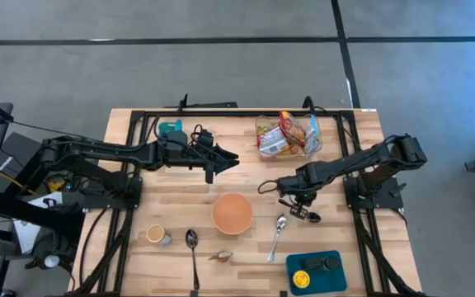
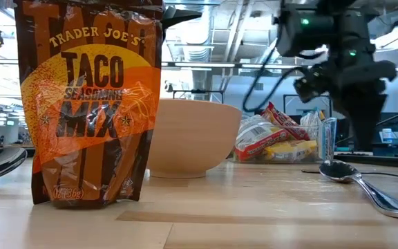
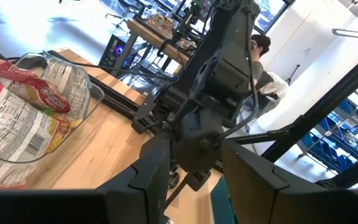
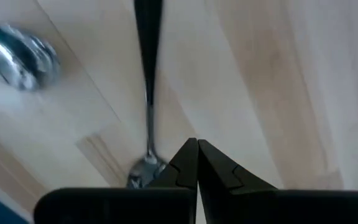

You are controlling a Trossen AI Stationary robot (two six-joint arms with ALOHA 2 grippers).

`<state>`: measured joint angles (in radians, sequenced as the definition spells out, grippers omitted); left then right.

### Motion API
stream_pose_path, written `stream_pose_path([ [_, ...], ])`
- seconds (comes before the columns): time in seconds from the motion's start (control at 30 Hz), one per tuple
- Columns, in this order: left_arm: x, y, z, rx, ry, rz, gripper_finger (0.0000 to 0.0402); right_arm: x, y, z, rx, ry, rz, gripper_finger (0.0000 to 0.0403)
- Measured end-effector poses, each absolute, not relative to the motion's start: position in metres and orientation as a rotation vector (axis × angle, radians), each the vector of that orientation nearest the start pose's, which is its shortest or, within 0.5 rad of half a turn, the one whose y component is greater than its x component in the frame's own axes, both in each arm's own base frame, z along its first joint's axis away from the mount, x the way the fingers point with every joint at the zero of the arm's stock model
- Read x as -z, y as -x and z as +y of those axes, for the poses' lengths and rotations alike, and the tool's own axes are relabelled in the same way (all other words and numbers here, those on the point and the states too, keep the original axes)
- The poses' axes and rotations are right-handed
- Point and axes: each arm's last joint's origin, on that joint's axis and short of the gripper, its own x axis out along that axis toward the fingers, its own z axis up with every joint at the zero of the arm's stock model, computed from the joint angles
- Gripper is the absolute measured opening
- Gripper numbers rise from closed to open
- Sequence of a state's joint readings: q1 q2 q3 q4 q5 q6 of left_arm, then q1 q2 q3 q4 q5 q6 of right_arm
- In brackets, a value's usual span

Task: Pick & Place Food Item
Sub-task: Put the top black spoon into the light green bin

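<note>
A Trader Joe's taco seasoning mix packet (image 2: 88, 104) stands upright on its bottom edge near the table's front edge; it also shows in the high view (image 1: 219, 256). Snack packets (image 1: 285, 134) lie in a clear container at the far right. A tan bowl (image 1: 232, 213) stands mid-table. My left gripper (image 1: 225, 163) is open and empty above the table, beyond the bowl; its own wrist view (image 3: 194, 177) shows the gap. My right gripper (image 4: 197, 149) (image 1: 310, 216) is shut and empty, pointing down beside the bowl end of a metal spoon (image 4: 145, 168), right of the tan bowl.
A small cup (image 1: 157, 235) and a dark spoon (image 1: 192, 243) lie front left. The metal spoon (image 1: 278, 235) lies right of the bowl. A blue tray (image 1: 336, 280) with small items sits front right. A black frame (image 1: 221, 112) runs along the far edge. A person sits beyond the table (image 3: 263, 46).
</note>
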<state>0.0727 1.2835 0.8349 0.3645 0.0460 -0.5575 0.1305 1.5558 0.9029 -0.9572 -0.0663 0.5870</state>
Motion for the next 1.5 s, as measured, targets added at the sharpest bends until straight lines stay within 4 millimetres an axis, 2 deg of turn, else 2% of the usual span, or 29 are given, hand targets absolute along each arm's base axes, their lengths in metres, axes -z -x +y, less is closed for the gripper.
stream_pose_path([
  [0.13,-0.296,-0.288,0.020,-0.049,0.562,0.074,0.0140,-0.172,-0.233,0.039,0.313,-0.427,1.580,0.0000],
  [0.3,-0.296,-0.288,0.020,-0.049,0.563,0.074,0.0140,-0.177,-0.229,0.044,0.246,-0.482,1.447,0.0000],
  [0.5,-0.296,-0.288,0.020,-0.049,0.563,0.074,0.0140,-0.170,-0.216,0.042,0.292,-0.554,1.422,0.0000],
  [1.1,-0.296,-0.288,0.020,-0.050,0.563,0.074,0.0140,-0.165,-0.221,0.053,0.281,-0.572,1.404,0.0003],
  [1.2,-0.296,-0.288,0.020,-0.050,0.563,0.074,0.0140,-0.161,-0.223,0.056,0.274,-0.562,1.413,0.0024],
  [1.37,-0.296,-0.288,0.020,-0.050,0.563,0.074,0.0140,-0.152,-0.224,0.059,0.285,-0.542,1.451,0.0088],
  [1.5,-0.296,-0.288,0.020,-0.050,0.563,0.074,0.0140,-0.143,-0.226,0.059,0.306,-0.530,1.486,0.0122],
])
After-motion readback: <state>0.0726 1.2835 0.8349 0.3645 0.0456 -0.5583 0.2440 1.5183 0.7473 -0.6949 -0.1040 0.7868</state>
